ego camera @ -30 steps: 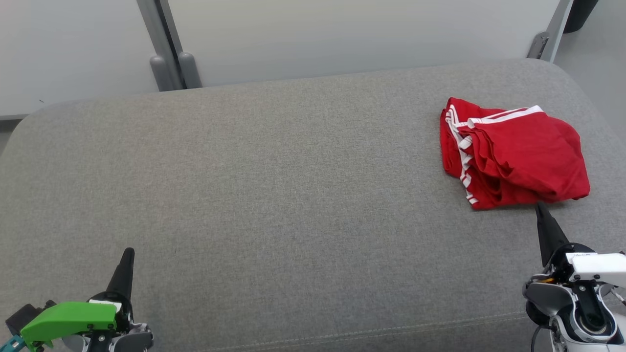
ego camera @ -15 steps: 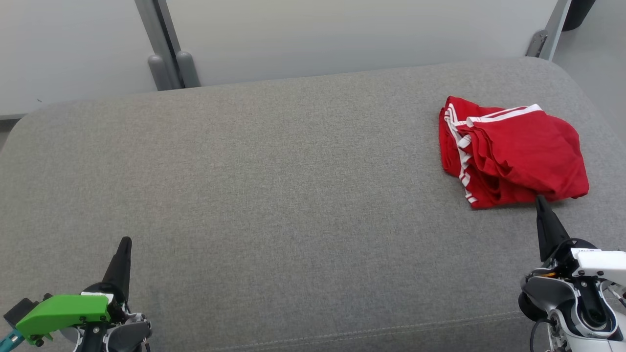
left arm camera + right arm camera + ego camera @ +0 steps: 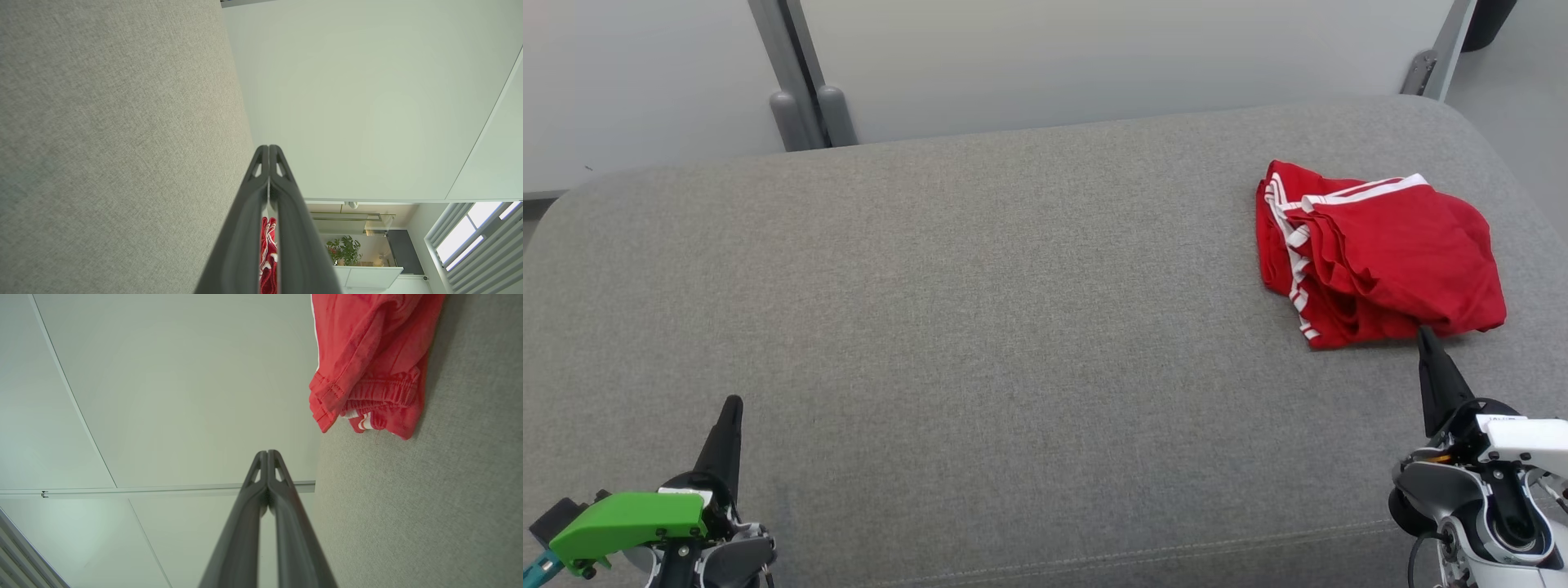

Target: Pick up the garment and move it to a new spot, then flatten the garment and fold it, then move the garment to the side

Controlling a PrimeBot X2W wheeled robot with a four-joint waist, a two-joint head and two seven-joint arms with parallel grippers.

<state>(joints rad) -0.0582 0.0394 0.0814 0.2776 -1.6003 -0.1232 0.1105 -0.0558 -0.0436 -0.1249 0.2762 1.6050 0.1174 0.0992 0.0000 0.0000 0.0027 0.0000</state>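
- Our right gripper point(image 3: 1424, 336) sits at the lower right of the head view, its two dark fingers point(image 3: 247, 522) pressed together into one point with nothing between them.
- Seen from the head, its tip lies right at the near edge of the garment point(image 3: 1388, 253). From the right wrist camera we see a clear gap, with the garment point(image 3: 367, 355) lying up and to the right of the tip.
- Our left gripper point(image 3: 734, 406) sits at the lower left, well apart from the garment. It is likewise squeezed tight and empty, and a green cover point(image 3: 629, 523) caps its wrist.
- We see the garment as a pair of red shorts with white stripes, folded into a rumpled bundle. It lies on the grey cushion point(image 3: 980, 327), toward the far right side.
- In the right wrist view, a gathered elastic waistband and a stitched hem show at the end of the bundle nearest the gripper.
- In the left wrist view, a sliver of the red and white garment point(image 3: 267, 253) shows through the narrow slit lower down between the closed fingers, far across the cushion.
- Behind the cushion we see pale wall panels point(image 3: 1094, 49) and two grey posts point(image 3: 805, 114) standing side by side.
- Off in the room, the left wrist view catches a potted plant point(image 3: 345, 250) and a slatted window point(image 3: 474, 241).
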